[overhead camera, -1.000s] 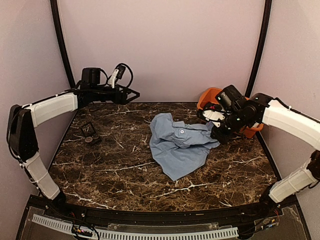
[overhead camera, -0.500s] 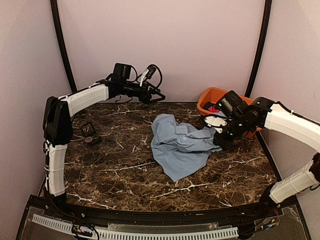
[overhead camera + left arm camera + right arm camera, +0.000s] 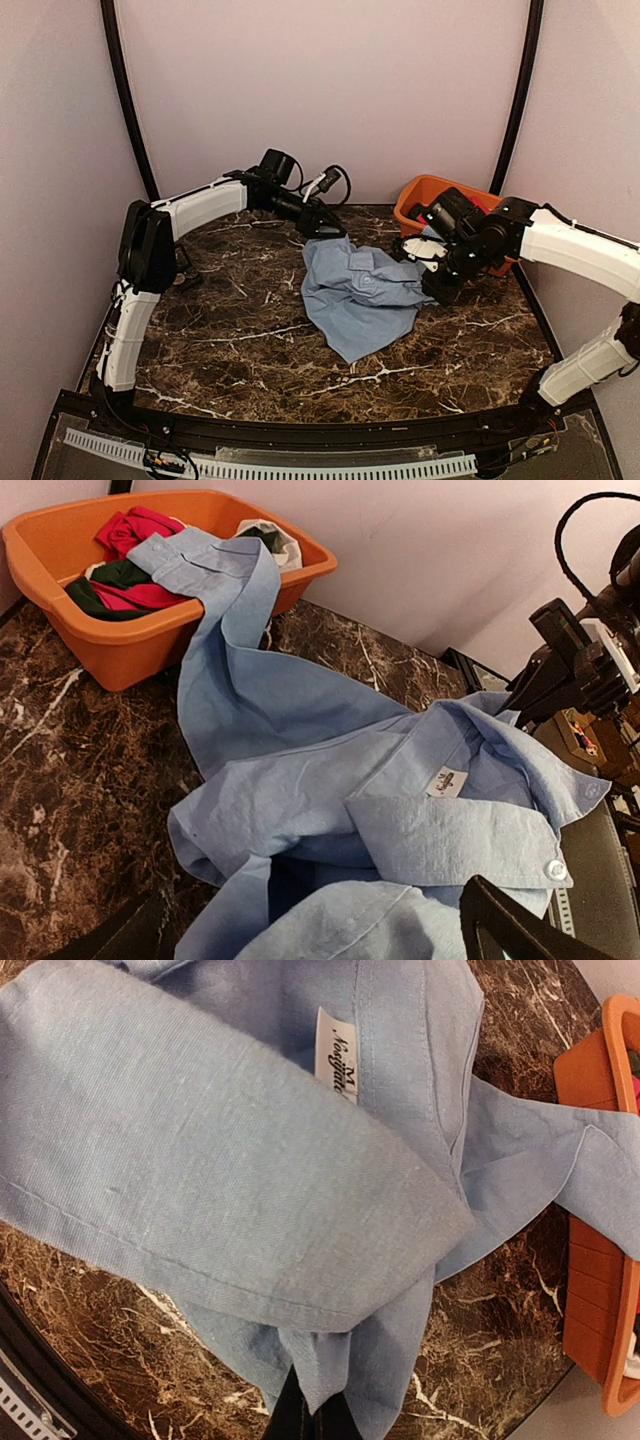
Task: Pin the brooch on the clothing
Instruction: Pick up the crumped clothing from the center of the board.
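The clothing, a light blue collared shirt [image 3: 360, 290], lies crumpled on the marble table, one sleeve trailing into the orange basin [image 3: 130, 640]. My left gripper [image 3: 322, 222] hovers open at the shirt's far edge; its dark fingertips [image 3: 520, 930] stand either side of a raised fold, with the collar and label [image 3: 330, 770] beyond them. On the shirt's right side my right gripper [image 3: 435, 282] is shut on a fold of the blue fabric [image 3: 230, 1160], which bunches between its black fingers [image 3: 300, 1415]. The brooch is hidden by the left arm's elbow or too small to make out.
The orange basin [image 3: 440, 195] stands at the back right with red, green and white cloths in it, just behind the right gripper, and also shows as the basin's rim [image 3: 600, 1260]. The left arm's elbow [image 3: 150, 245] stands over the table's left side.
The left arm has swung from the back left corner to the shirt's far edge, and its jaws have opened wider. The right gripper has kept its hold, shifting the fabric slightly.
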